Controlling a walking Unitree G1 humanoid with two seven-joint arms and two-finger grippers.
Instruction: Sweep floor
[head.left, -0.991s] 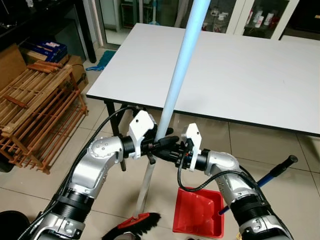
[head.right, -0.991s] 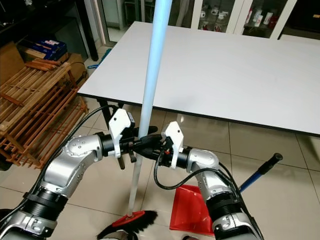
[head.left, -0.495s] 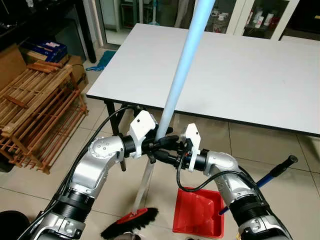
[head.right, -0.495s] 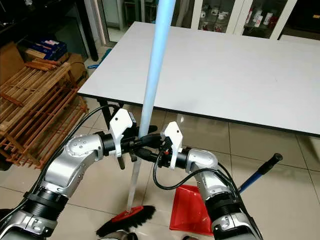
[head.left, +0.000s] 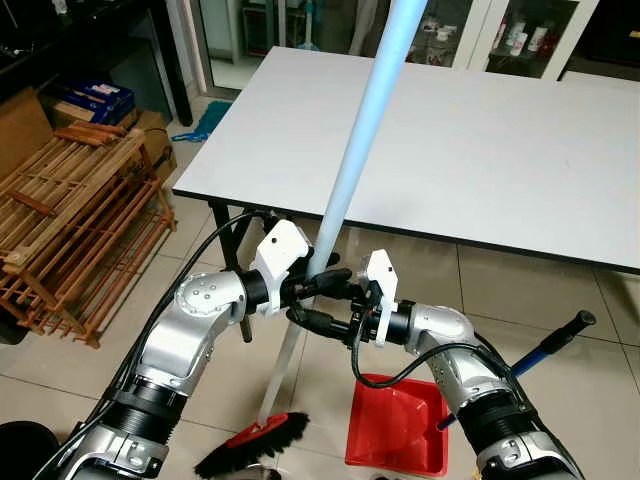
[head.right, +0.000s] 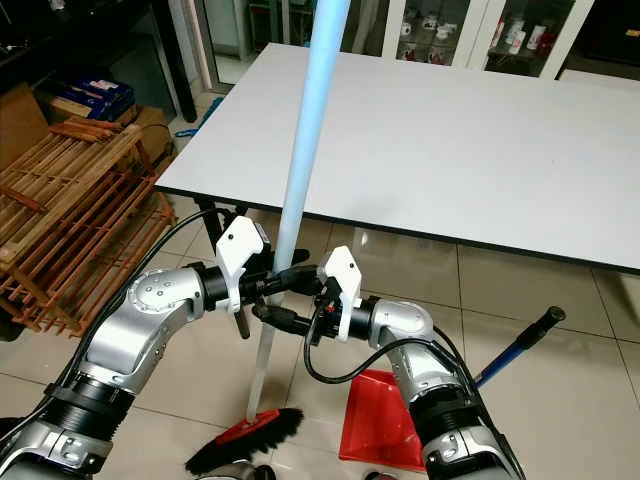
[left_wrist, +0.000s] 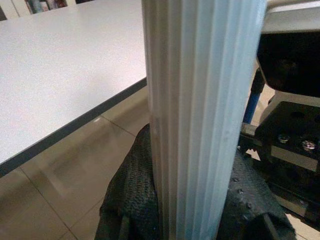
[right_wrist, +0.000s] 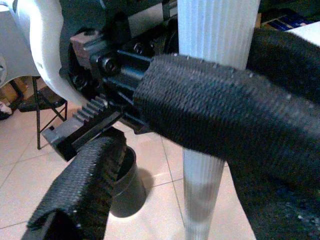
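Left claw (head.left: 322, 281) is clamped tight on the pale blue broom handle (head.left: 362, 130), and the right claw (head.left: 312, 318) sits just below it with its fingers spread, not gripping. The broom stands nearly upright, leaning a bit to the right at the top, with its red-and-black head (head.left: 252, 445) down on the tiles beside the red dustpan (head.left: 398, 424), in front of the white table (head.left: 480, 140).

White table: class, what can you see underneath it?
Under the white table show tiled floor and dark table legs at its near corner. The tabletop covers everything farther back.
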